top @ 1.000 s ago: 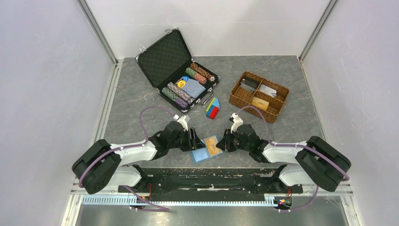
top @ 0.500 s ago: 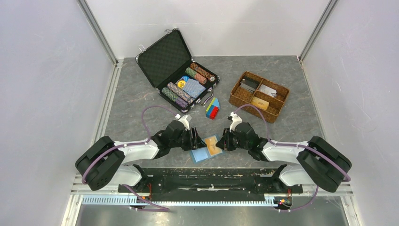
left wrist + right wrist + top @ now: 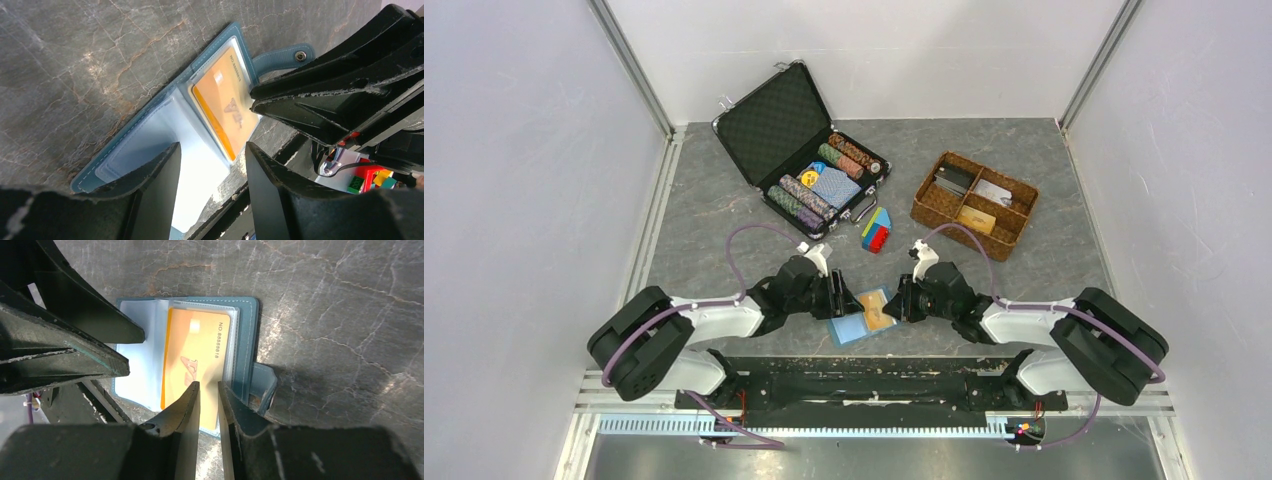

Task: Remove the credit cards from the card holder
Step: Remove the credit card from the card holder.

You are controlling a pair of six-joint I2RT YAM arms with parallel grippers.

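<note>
The card holder (image 3: 852,328) lies open flat on the grey table near its front edge, between my two grippers. An orange-yellow credit card (image 3: 879,310) sits in its right clear pocket (image 3: 195,350). My left gripper (image 3: 211,150) is open, its fingers down over the pale empty left leaf (image 3: 140,145) of the holder. My right gripper (image 3: 208,385) stands tip-down on the orange card (image 3: 222,100), jaws only a narrow gap apart with nothing pinched between them. The holder's snap tab (image 3: 262,382) sticks out on the right.
An open black chip case (image 3: 809,165) stands at the back left. A brown wicker tray (image 3: 974,205) with cards is at the back right. A small coloured block (image 3: 876,232) lies between them. The table's front edge and black rail (image 3: 864,365) run just in front of the holder.
The left arm has edged slightly right and its jaws narrowed a touch. Right gripper, card holder and orange card have not visibly moved.
</note>
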